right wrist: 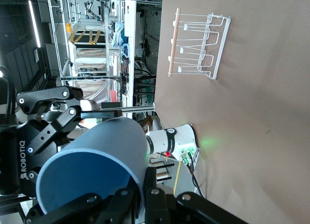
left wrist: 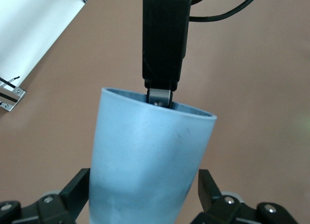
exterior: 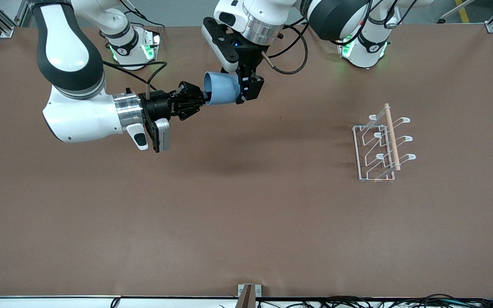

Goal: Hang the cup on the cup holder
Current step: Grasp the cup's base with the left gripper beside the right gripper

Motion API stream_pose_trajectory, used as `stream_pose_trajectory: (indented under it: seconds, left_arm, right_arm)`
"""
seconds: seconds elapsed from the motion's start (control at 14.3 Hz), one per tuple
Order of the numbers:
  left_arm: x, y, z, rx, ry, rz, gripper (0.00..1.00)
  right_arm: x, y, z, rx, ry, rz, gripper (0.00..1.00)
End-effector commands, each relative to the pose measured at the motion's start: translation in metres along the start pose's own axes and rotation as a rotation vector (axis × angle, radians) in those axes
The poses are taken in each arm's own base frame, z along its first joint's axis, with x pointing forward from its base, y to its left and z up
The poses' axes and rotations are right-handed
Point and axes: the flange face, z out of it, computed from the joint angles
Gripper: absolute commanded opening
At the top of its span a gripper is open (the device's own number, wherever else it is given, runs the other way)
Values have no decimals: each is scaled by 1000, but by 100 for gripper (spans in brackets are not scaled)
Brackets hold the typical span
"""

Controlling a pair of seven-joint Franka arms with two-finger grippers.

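Cup [exterior: 222,88], light blue and lying sideways in the air, hangs over the table [exterior: 246,222] near the robots' bases, caught between both arms. The right end effector [exterior: 196,100] is clamped shut on the cup's rim, one finger [left wrist: 160,96] inside the mouth. The left end effector [exterior: 246,90] straddles the cup's narrow base end with its fingers [left wrist: 209,191] spread wide on either side of the wall; I cannot tell whether they touch it. The cup holder [exterior: 381,145] stands on the table well apart, toward the left arm's end.
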Motion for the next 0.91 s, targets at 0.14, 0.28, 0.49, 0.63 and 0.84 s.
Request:
stream_pose_trajectory:
  seconds: [0.14, 0.28, 0.49, 0.63, 0.84]
  left_arm:
    - [4, -1, 3, 21, 11, 20, 59]
    - [4, -2, 2, 33, 9, 30, 36]
    - [3, -3, 2, 35, 9, 30, 29]
    - [2, -5, 2, 36, 3, 27, 29]
    - [-6, -16, 4, 43, -46, 12, 29]
  right_arm:
    - [1, -2, -2, 30, 1, -13, 8]
    - [1, -1, -3, 30, 2, -12, 9]
    - [1, -1, -6, 30, 6, -12, 100]
    - [1, 0, -11, 29, 15, -15, 100]
    - [1, 2, -15, 16, 20, -15, 100]
